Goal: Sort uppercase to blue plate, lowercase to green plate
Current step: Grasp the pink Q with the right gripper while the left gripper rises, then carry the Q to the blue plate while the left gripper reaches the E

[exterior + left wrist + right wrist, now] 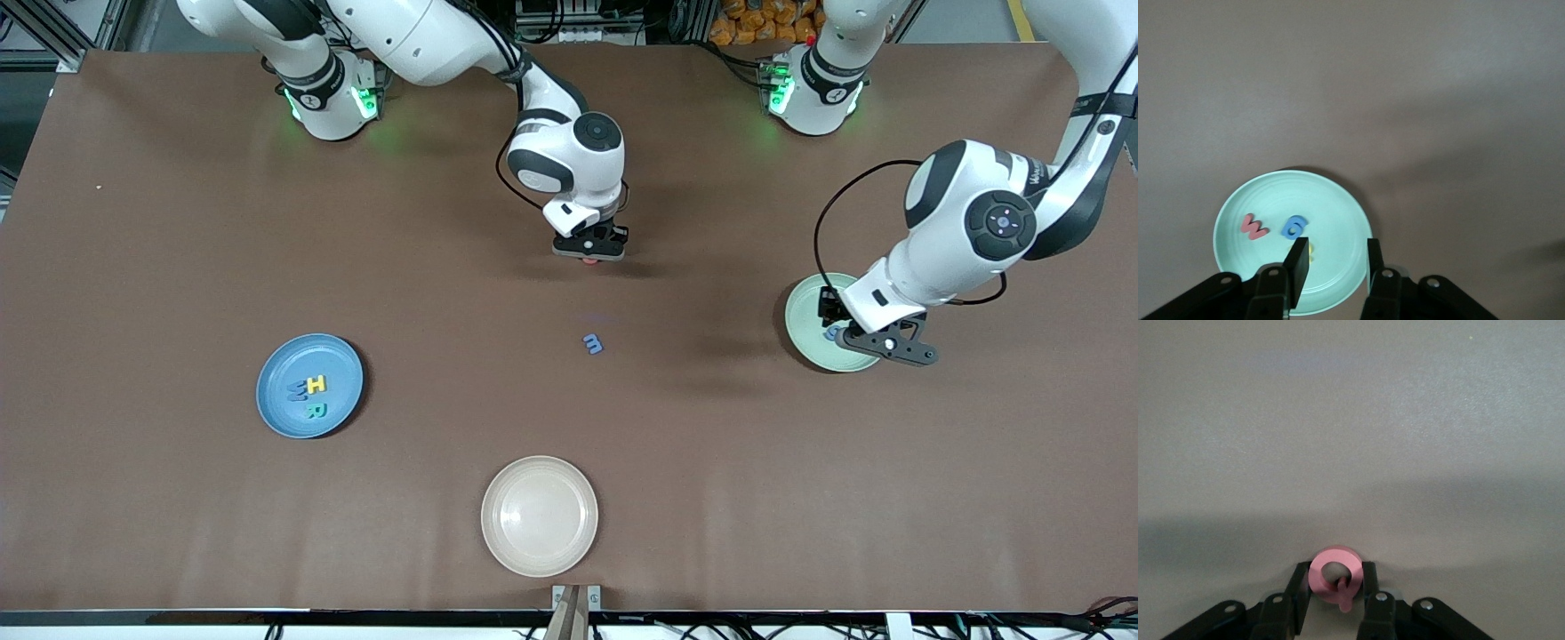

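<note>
Landmark for all positions: the round, shallow cream plate (pixel 540 516) at the table edge nearest the front camera.

Right gripper (pixel 589 252): down at the table, farther from the front camera than the cream plate and roughly in line with it. Fingers (pixel 1369 577) closed against both sides of the red foam capital Q (pixel 1333 574); in the front view only a sliver of red shows under the gripper.

Left gripper (pixel 1335 259): over the round pale mint-green plate (pixel 805 333), which sits farther from the camera than the cream plate and toward the left arm's end of the table. Fingers parted by a moderate gap, nothing between them. In the green plate: red foam lowercase w (pixel 1254 227), blue foam lowercase g (pixel 1293 227), and a bit of yellow foam (pixel 1310 251) mostly hidden by one finger; letter not readable.

Small blue foam lowercase m (pixel 593 343): lying on bare table, farther from the camera than the cream plate, between it and the right gripper.

Round mid-blue plate (pixel 276 400): toward the right arm's end from the cream plate, slightly farther from the camera. Holds the yellow foam capital H (pixel 316 384), blue foam capital M (pixel 297 389) touching it, and teal-green foam capital R (pixel 316 410) just beside both.
</note>
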You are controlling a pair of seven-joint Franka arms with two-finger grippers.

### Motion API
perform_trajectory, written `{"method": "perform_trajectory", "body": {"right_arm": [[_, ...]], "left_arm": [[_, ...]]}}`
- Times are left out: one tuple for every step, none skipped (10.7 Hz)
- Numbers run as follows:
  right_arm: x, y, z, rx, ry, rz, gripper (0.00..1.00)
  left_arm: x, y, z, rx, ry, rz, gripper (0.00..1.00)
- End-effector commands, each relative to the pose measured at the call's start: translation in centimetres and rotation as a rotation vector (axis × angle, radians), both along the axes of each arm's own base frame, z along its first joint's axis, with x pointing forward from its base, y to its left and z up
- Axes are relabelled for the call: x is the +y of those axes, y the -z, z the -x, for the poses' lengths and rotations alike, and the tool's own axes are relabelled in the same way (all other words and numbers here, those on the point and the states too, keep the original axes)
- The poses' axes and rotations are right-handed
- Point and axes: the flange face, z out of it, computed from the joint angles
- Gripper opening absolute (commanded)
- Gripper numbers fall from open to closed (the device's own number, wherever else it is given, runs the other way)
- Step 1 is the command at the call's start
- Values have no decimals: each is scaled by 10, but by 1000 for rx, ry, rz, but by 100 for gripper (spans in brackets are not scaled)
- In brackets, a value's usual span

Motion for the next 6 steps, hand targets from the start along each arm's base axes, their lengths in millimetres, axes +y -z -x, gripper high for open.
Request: {"method": "perform_trajectory", "body": {"right_arm": [[-10,-3,-17,-41,12,29,0],[-14,-13,-28,-57,20,25,0],[-23,-26,-44,-73,40,27,0],[-35,-43,-61,-77,37,41,0],[-57,-62,-87,-58,61,46,0],[-77,-85,-106,-27,48,28,0]], "left_arm": [[-2,-14,-3,-2,-29,9,57],[-4,-18,-5,-3,-26,10,63],[-10,-22,-7,-11,-23,16,71],[-9,-24,-9,-12,-25,20,78],[-8,-25,-12,-14,-28,27,78],[-9,-24,-11,-12,-30,29,76]]}}
